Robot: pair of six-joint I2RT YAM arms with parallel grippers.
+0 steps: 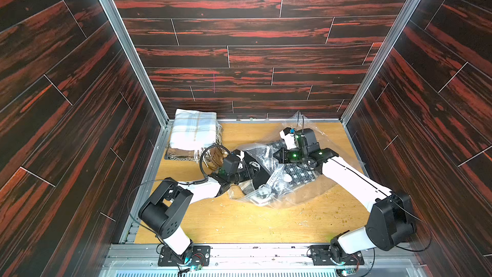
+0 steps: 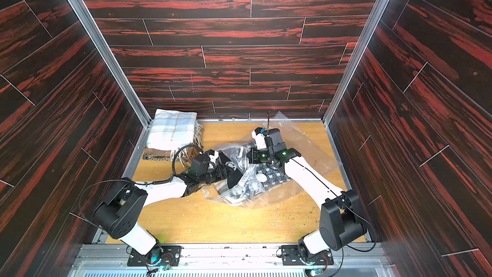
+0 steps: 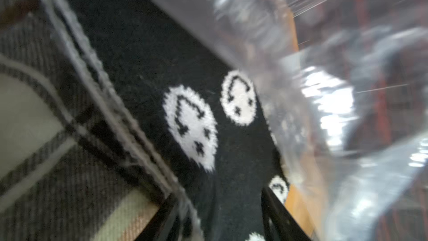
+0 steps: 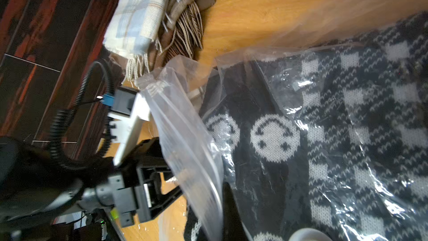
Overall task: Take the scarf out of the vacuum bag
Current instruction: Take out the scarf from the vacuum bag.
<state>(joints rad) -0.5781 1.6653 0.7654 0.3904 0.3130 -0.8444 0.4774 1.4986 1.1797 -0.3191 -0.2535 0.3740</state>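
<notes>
left wrist: smiley scarf [image 3: 139, 54], vacuum bag [image 3: 328, 103]

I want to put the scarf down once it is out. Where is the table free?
The widest bare tabletop runs along the near edge, between the left arm and right arm, in front of the bag. A smaller patch lies at the far edge, between the folded scarves and the bag. The middle is crowded with arms and bag.
</notes>
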